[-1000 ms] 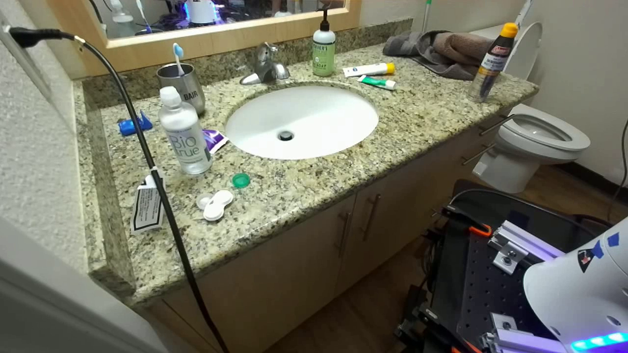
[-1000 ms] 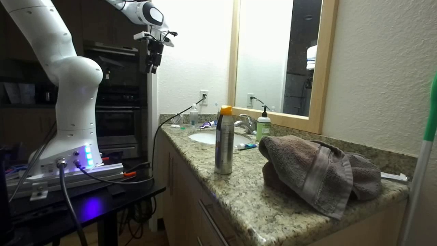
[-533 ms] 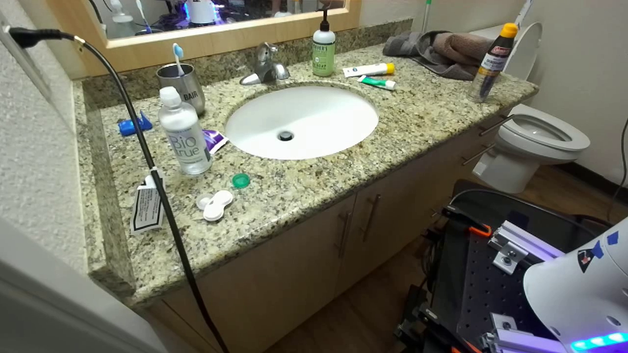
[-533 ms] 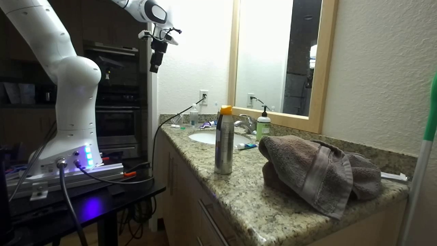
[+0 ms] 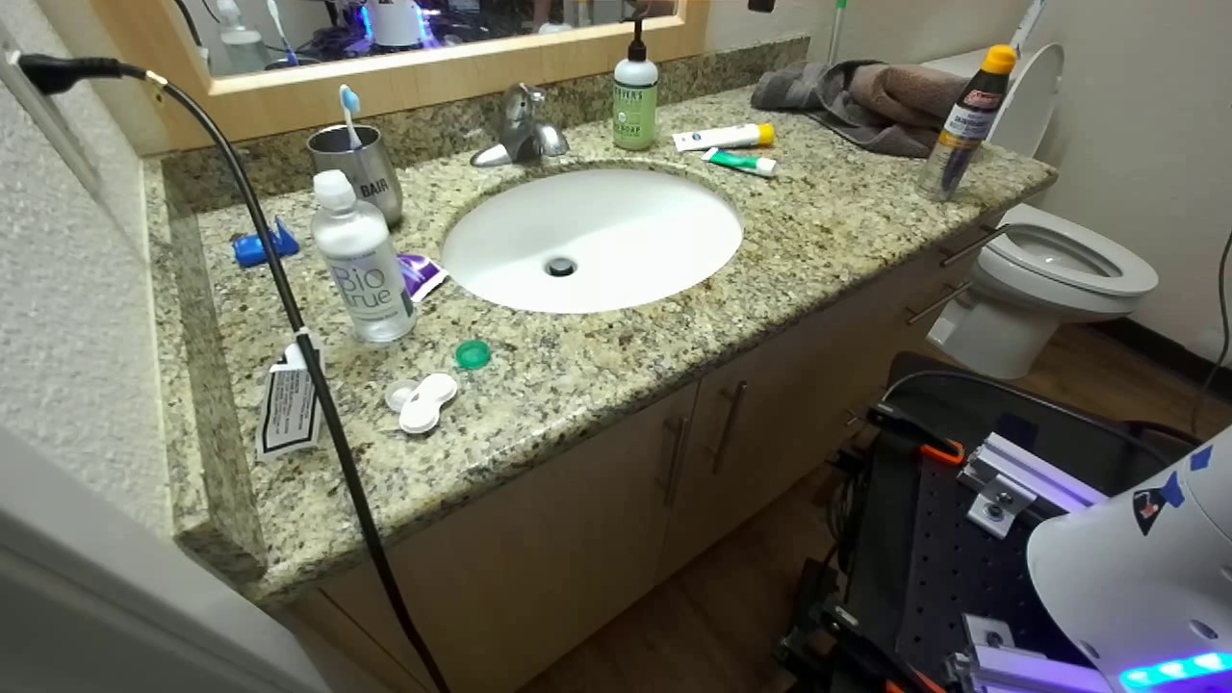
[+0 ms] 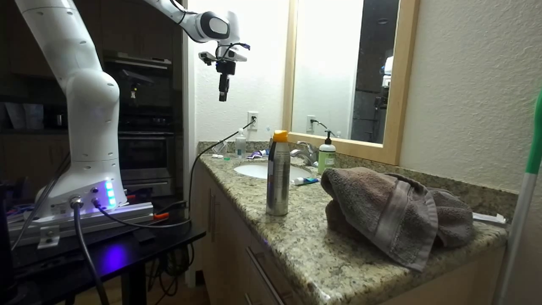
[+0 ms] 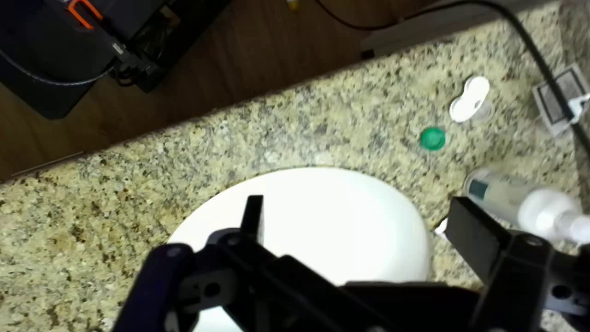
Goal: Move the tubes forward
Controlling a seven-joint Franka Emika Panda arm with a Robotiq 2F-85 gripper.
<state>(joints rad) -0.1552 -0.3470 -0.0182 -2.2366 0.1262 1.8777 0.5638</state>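
Gripper [image 6: 223, 97]: high above the table [image 5: 818, 212], spread wide, holding nothing; aimed down, with the sink [image 7: 359, 198] framed in the gap in the wrist view.
White tube [image 5: 720, 139]: flat on the table, behind and right of the sink as seen in an exterior view, with the capped end pointing away from it.
Green tube [image 5: 737, 161]: flat too, just beside the white tube and closer to the sink; touching or not, impossible to tell.
Tubes from gripper: down and back, past the sink's right rear; not visible in the wrist view.
Long axes: roughly along the sink's length for the white tube, more slanted for the green tube.
Gripper gap: probably more along the tubes than across, so likely in need of a wrist turn before grasping.
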